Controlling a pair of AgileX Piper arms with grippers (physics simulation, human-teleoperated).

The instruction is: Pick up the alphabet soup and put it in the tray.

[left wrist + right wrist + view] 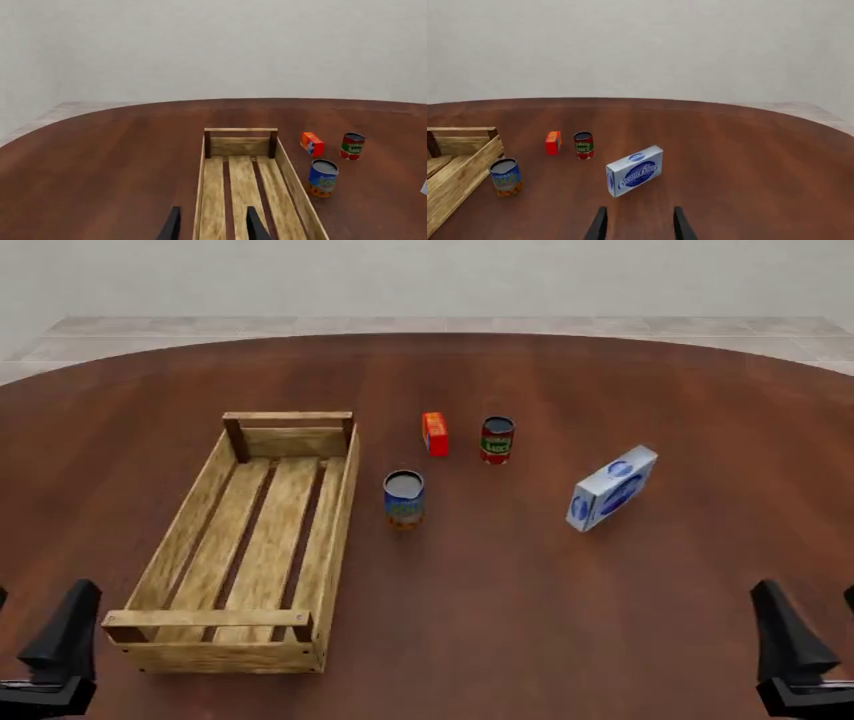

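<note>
- The soup can [403,498] stands upright on the brown surface [561,610], just right of the tray's [340,502] long side, outside it.
- A red-and-green can [497,439] and a small orange box [434,433] stand just beyond it; a blue-and-white box [611,488] sits farther right.
- The left gripper [209,225] and the right gripper [636,224] have fingers apart, holding nothing, low at the near edge.

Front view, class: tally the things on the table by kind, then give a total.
Cans: 2, the alphabet soup and the red-and-green can
Boxes: 2, the orange box and the blue-and-white box
Crates: 1, the tray
Total: 5
</note>
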